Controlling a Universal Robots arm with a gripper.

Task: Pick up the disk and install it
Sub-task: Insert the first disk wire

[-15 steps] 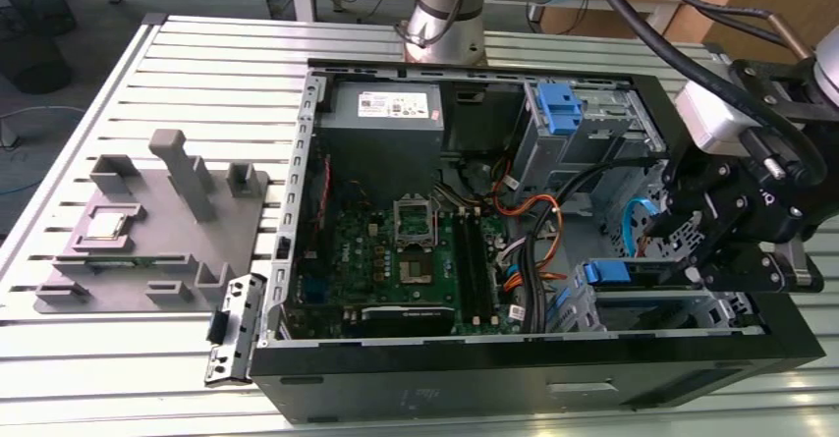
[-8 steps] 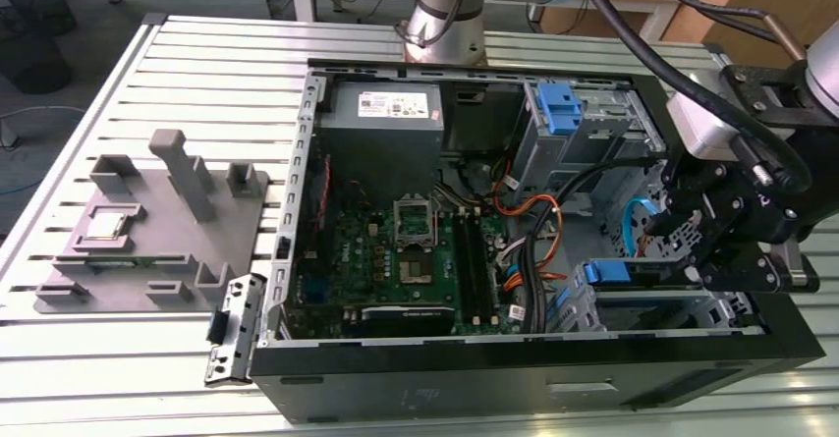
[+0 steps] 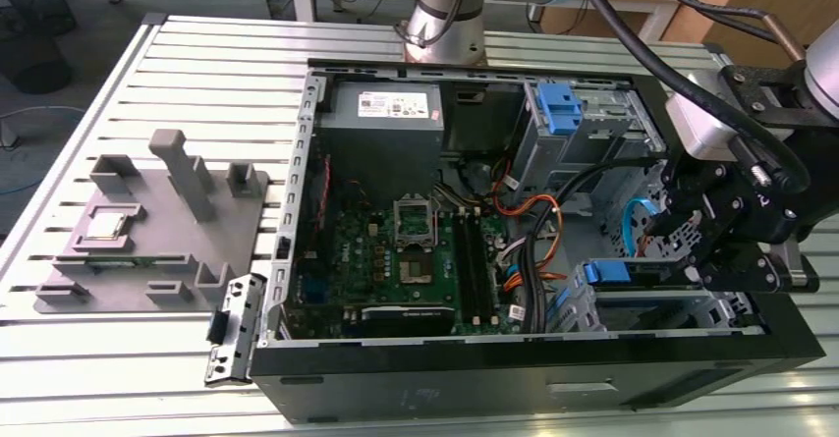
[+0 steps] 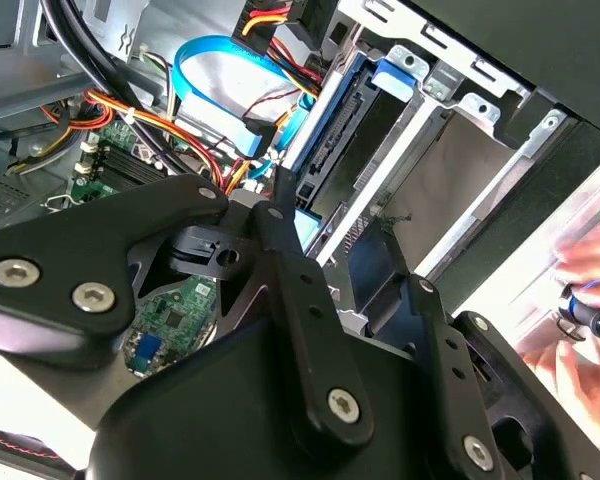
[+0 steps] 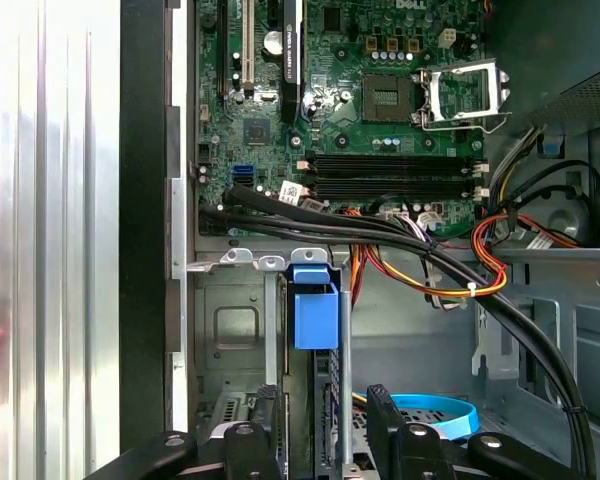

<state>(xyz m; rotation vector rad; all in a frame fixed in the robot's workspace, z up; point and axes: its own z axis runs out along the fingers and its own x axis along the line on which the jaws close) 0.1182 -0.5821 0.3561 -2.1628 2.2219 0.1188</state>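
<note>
- The disk (image 5: 314,305) stands on edge in a drive bay of the open computer case (image 3: 525,383), with its blue carrier tab just ahead of the jaws.
- In the second wrist view the disk (image 4: 325,125) shows its blue edge right at the jaws.
- The jaws sit at the disk's near end; I cannot tell whether they are clamped on it or stand clear.
- A blue flat cable (image 5: 435,412) curls just beside the jaws.
- Black cables (image 5: 320,225) cross beyond the disk, and the motherboard (image 5: 380,80) lies farther ahead.
- Well apart from the jaws, a grey fixture (image 3: 157,241) lies on the slatted counter (image 3: 210,64).
- A person's hand (image 4: 585,330) shows blurred outside the case.
</note>
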